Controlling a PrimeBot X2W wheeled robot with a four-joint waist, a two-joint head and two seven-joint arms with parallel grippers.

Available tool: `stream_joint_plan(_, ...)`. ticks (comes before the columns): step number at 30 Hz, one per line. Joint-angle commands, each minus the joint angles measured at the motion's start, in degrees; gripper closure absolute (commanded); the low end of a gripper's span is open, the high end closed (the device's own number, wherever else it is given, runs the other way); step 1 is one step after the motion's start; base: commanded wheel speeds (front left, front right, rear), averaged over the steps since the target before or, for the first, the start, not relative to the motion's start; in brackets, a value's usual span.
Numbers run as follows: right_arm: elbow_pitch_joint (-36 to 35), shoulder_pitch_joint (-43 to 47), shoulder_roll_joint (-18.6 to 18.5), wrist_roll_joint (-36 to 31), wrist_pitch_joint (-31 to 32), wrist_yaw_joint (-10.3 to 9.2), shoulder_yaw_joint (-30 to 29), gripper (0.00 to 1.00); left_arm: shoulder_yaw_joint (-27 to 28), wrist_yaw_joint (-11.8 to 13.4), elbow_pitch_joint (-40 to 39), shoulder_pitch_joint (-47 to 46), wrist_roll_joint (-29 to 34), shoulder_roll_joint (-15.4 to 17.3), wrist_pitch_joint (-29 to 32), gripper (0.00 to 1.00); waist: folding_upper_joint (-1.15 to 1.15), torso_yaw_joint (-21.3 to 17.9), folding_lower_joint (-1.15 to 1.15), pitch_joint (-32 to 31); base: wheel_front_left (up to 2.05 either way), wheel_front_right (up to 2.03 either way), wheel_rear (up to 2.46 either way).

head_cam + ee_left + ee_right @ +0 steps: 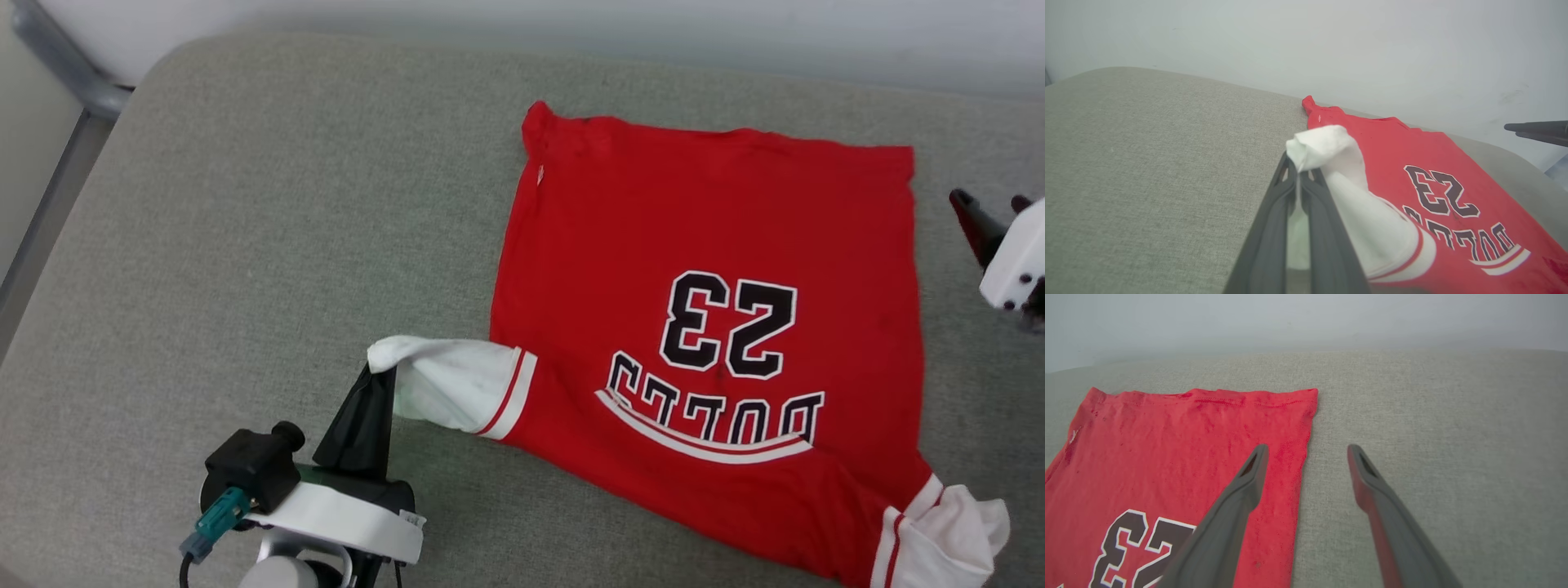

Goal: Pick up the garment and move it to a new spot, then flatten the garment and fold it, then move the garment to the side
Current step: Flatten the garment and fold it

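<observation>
One red shirt (702, 237) lies flat on the right half of a grey cushion (245, 245), hem far, two white sleeves near. The left gripper (382, 380) pinches the left sleeve (449, 384) at its tip. The right wrist view shows the right gripper (1307, 448) spread across the shirt's right edge. Bare cushion lies to the left.

Cropped by the head view's right edge: most of the right gripper (989, 200). Cut by its bottom edge: the garment (702, 229) at the near white sleeve (939, 543). Buried between the fingers of the left gripper (1299, 171): the other sleeve (1331, 151) at its hem. Too small to read: the side-seam tag (540, 174). Lost below the right wrist view: the lower part of the "23" (1126, 522)
</observation>
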Motion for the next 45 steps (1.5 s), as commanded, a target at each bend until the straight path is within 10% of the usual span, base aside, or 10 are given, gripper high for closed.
stream_joint_plan(1, 2.6, -4.4, -0.7, -0.9, 2.6, -0.02, -0.1, 0.00, -0.1, -0.5, -0.9, -2.0, 0.6, -0.4, -0.4, 1.00, 0.00, 3.4, -0.02, 4.6, 0.00, 0.00, 0.00)
stream_joint_plan(23, 22.6, -24.4, 0.2, -15.5, 21.9, -0.06, -4.6, 0.00, -3.5, -1.6, -6.9, -9.2, -0.1, -1.4, -0.3, 1.00, 0.00, 7.0, -0.02, 17.0, 0.00, 0.00, 0.00)
stream_joint_plan(25, 24.6, -23.9, 0.9, -16.1, 24.7, -0.06, -5.9, 0.56, -3.4, -1.6, -6.9, -9.2, 0.0, -1.4, -0.3, 1.00, 0.00, 6.9, -0.02, 17.1, 0.00, 0.00, 0.00)
stream_joint_plan(28, 26.0, -23.9, 2.4, -17.0, 26.9, -0.06, -7.8, 1.00, -3.4, -1.6, -6.7, -9.5, 0.0, -1.1, -0.3, 1.00, 0.00, 6.8, -0.02, 16.9, 0.00, 0.00, 0.00)
stream_joint_plan(45, 17.8, -22.1, -2.7, -15.7, 23.1, -0.04, -2.1, 1.00, -1.1, -1.6, -2.5, -4.1, 1.0, -0.3, -0.4, 1.00, 0.00, 2.5, -0.02, 3.6, 0.00, 0.00, 0.00)
